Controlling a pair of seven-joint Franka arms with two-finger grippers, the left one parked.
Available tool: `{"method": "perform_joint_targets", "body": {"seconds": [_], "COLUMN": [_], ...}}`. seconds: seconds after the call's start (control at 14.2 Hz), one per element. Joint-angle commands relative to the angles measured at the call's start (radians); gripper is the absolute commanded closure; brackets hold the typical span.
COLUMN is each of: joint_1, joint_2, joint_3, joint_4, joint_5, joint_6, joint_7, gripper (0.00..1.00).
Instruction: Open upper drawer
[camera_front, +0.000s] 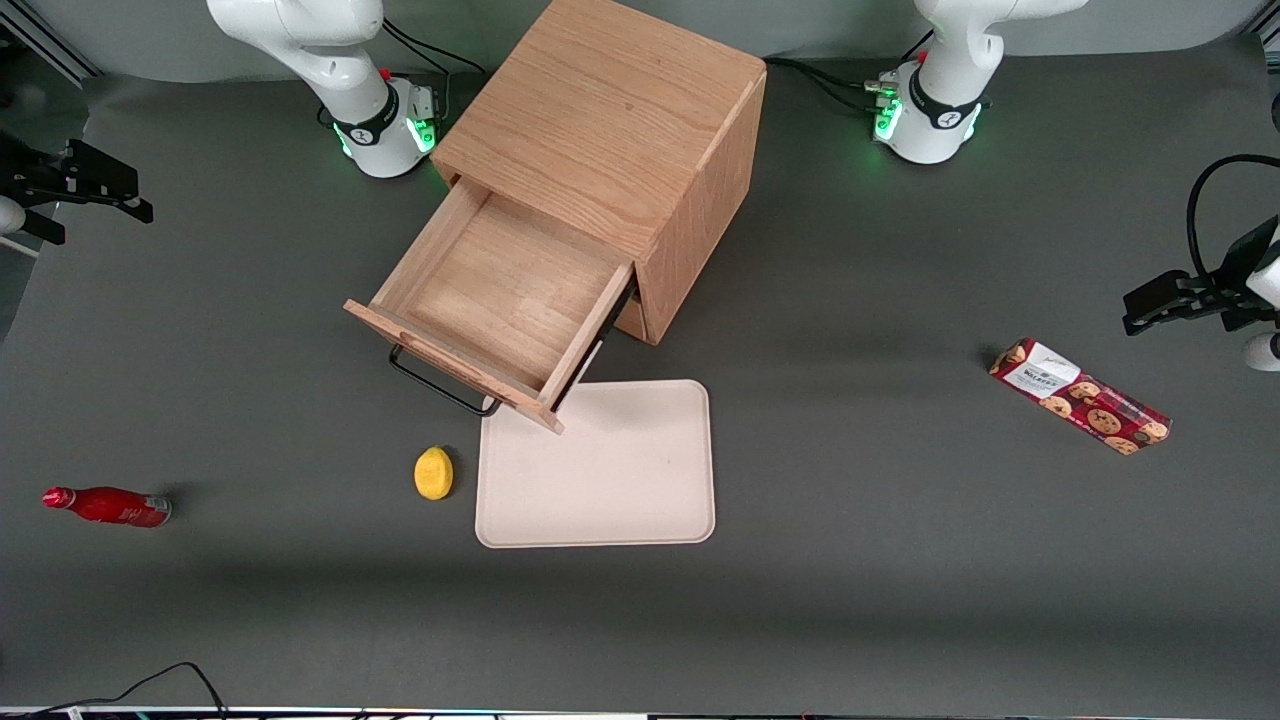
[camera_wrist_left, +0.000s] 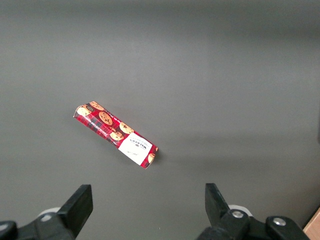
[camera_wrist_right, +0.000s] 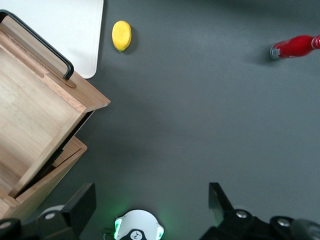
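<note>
The oak cabinet (camera_front: 610, 130) stands in the middle of the table. Its upper drawer (camera_front: 495, 300) is pulled far out and is empty inside, and its thin black bar handle (camera_front: 440, 385) faces the front camera. The drawer (camera_wrist_right: 30, 115) and handle (camera_wrist_right: 42, 42) also show in the right wrist view. My right gripper (camera_front: 140, 197) hangs above the table toward the working arm's end, well away from the drawer. Its fingers (camera_wrist_right: 85, 202) stand wide apart with nothing between them, and the gripper (camera_wrist_right: 150, 197) is open and empty. The bottom drawer is mostly hidden under the open one.
A cream tray (camera_front: 600, 480) lies on the table in front of the drawer, with a yellow lemon (camera_front: 433, 472) beside it. A red bottle (camera_front: 105, 505) lies toward the working arm's end. A red cookie box (camera_front: 1080, 395) lies toward the parked arm's end.
</note>
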Motion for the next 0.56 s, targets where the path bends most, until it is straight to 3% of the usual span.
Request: {"method": "perform_joint_targets", "body": {"seconds": [0.0,0.07,0.21,0.49], "joint_1": [0.018,0.018,0.022,0.021], "joint_2": [-0.007,0.002,0.007,0.007], "joint_3": [0.015,0.015,0.030,0.048], "joint_4": [0.020,0.034,0.036,0.034], "joint_5": [-0.024,-0.013,0.005,0.010], "joint_6": [-0.011,-0.016,-0.028,-0.033], "joint_7": [0.053,0.086,0.313,0.340], "gripper": [0.00,0.00,0.00,0.00]}}
